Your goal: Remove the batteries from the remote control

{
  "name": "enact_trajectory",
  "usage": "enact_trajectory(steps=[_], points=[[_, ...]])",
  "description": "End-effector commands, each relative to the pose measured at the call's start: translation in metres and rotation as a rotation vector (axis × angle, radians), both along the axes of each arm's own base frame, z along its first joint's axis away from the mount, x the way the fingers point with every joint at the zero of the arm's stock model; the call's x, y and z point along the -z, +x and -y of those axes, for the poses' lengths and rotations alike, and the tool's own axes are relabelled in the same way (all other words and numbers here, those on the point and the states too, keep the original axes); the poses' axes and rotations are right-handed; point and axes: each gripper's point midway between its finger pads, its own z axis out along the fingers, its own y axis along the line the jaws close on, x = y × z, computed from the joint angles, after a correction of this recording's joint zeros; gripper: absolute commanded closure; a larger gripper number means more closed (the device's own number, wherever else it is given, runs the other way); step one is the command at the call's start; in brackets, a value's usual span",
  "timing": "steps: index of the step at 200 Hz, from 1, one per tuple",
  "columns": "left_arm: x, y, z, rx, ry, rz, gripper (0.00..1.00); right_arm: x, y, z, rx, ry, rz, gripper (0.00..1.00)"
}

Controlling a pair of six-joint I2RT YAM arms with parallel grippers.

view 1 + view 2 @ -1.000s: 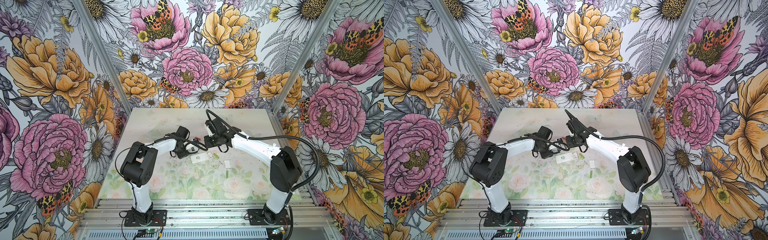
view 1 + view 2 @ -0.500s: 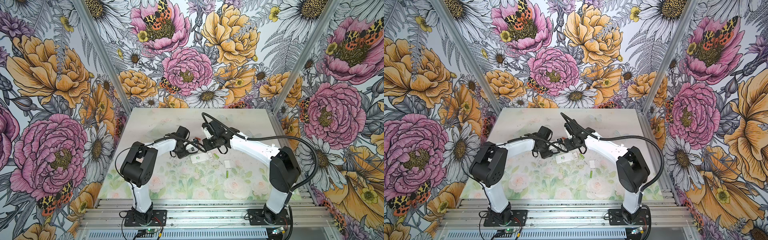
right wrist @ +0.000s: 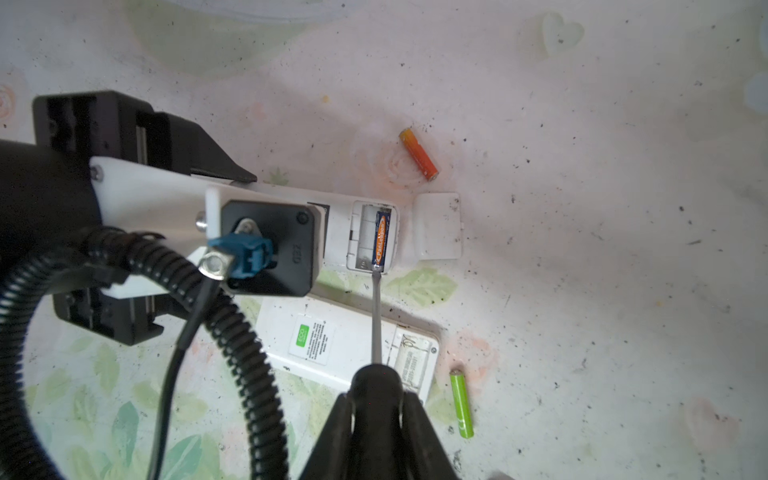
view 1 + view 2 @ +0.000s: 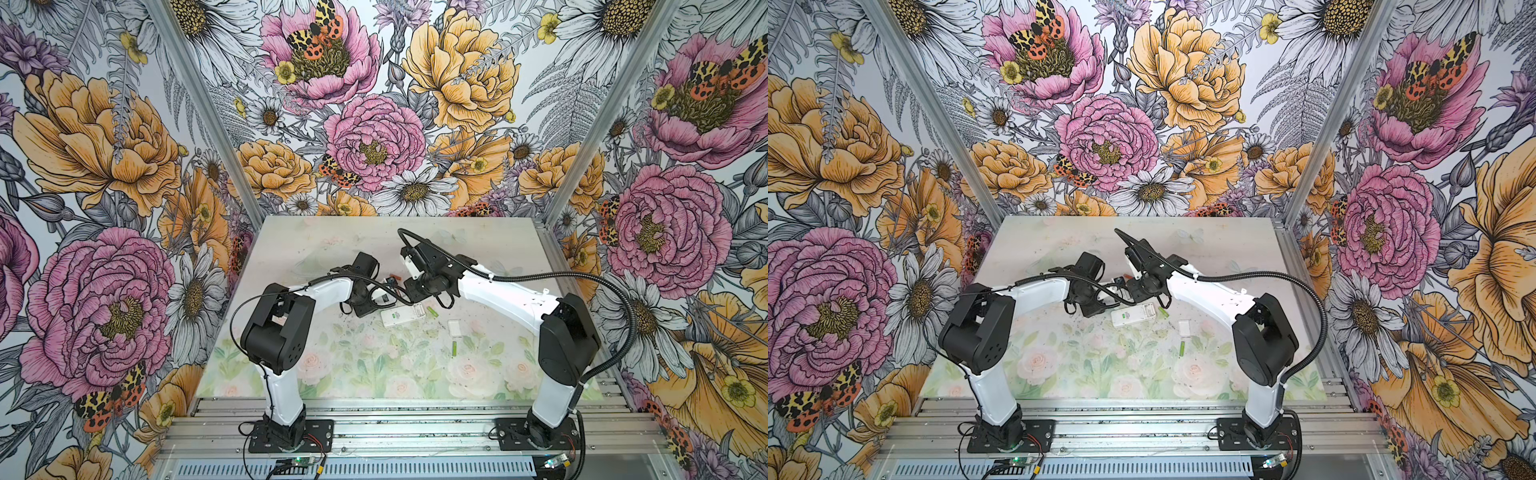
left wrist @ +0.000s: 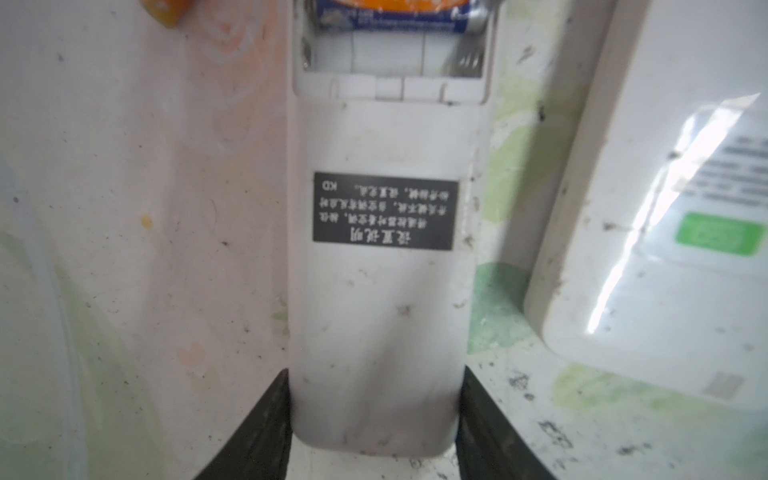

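My left gripper (image 5: pixel 374 374) is shut on the end of a slim white remote control (image 5: pixel 382 282) lying back up on the table. Its battery bay is open, and one dark battery with an orange label (image 3: pixel 380 241) lies inside beside an empty slot. My right gripper (image 3: pixel 377 397) is shut on the black handle of a screwdriver (image 3: pixel 376 316), whose tip touches the near end of that battery. A copper-orange battery (image 3: pixel 419 154) and a light green battery (image 3: pixel 462 405) lie loose on the table. In a top view a second green battery (image 4: pixel 455 348) lies nearer the front.
A larger white remote with a green sticker (image 3: pixel 345 336) lies right beside the held one, under the screwdriver shaft. A white battery cover (image 3: pixel 438 226) lies just past the open bay, and another white cover (image 4: pixel 456 327) sits to the right. The left arm's cable (image 3: pixel 232 340) crosses nearby.
My right gripper with the screwdriver has shifted slightly left toward the held remote. The left arm and the remote have not moved.
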Motion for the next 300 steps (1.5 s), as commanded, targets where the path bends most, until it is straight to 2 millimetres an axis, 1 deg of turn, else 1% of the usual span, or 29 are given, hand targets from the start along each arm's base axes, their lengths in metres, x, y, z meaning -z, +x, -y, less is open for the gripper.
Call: enact_trajectory(steps=[1,20,31,32,35,61,78,115,138,151,177,204,229,274,300], points=[[0.001,-0.004,-0.005,0.010,0.029,-0.002,1.00,0.000,0.000,-0.011,-0.032,-0.047,0.042,1.00],[0.002,-0.005,-0.003,0.014,0.028,-0.005,1.00,0.007,-0.005,-0.019,-0.035,-0.038,0.060,1.00],[0.001,-0.005,-0.001,0.015,0.019,-0.008,1.00,0.010,-0.003,-0.018,-0.011,-0.033,0.074,1.00],[0.001,-0.006,-0.001,0.016,0.019,-0.008,1.00,0.010,-0.007,-0.022,-0.023,-0.032,0.077,1.00],[0.001,-0.006,0.000,0.018,0.016,-0.009,1.00,0.011,-0.011,-0.026,-0.031,-0.032,0.082,1.00],[0.001,-0.008,0.001,0.022,0.008,-0.020,1.00,0.017,-0.013,-0.022,-0.012,-0.076,0.132,1.00],[0.000,-0.008,-0.001,0.018,0.009,-0.017,1.00,0.015,-0.014,-0.015,0.016,-0.091,0.152,1.00],[0.000,-0.006,-0.004,0.010,0.024,-0.009,1.00,0.006,-0.015,-0.004,0.018,-0.112,0.177,1.00],[-0.001,-0.005,-0.006,0.007,0.034,-0.002,1.00,-0.007,-0.014,-0.003,0.020,-0.095,0.193,1.00],[-0.001,-0.004,-0.005,0.008,0.035,0.003,1.00,-0.008,-0.014,-0.005,0.007,-0.077,0.183,1.00],[-0.001,-0.002,-0.005,0.010,0.043,0.010,1.00,-0.005,-0.014,-0.009,-0.016,-0.079,0.172,1.00],[-0.002,-0.002,-0.006,0.008,0.042,0.012,1.00,-0.010,-0.011,-0.009,-0.014,-0.076,0.180,1.00],[-0.001,-0.004,-0.005,0.011,0.040,0.008,1.00,-0.002,-0.012,-0.010,-0.019,-0.076,0.159,1.00],[-0.003,-0.004,-0.003,0.018,0.037,0.013,1.00,0.001,-0.014,-0.018,-0.054,-0.054,0.143,1.00],[-0.002,-0.003,-0.005,0.017,0.046,0.020,1.00,0.008,-0.016,-0.015,-0.067,-0.073,0.128,1.00]])
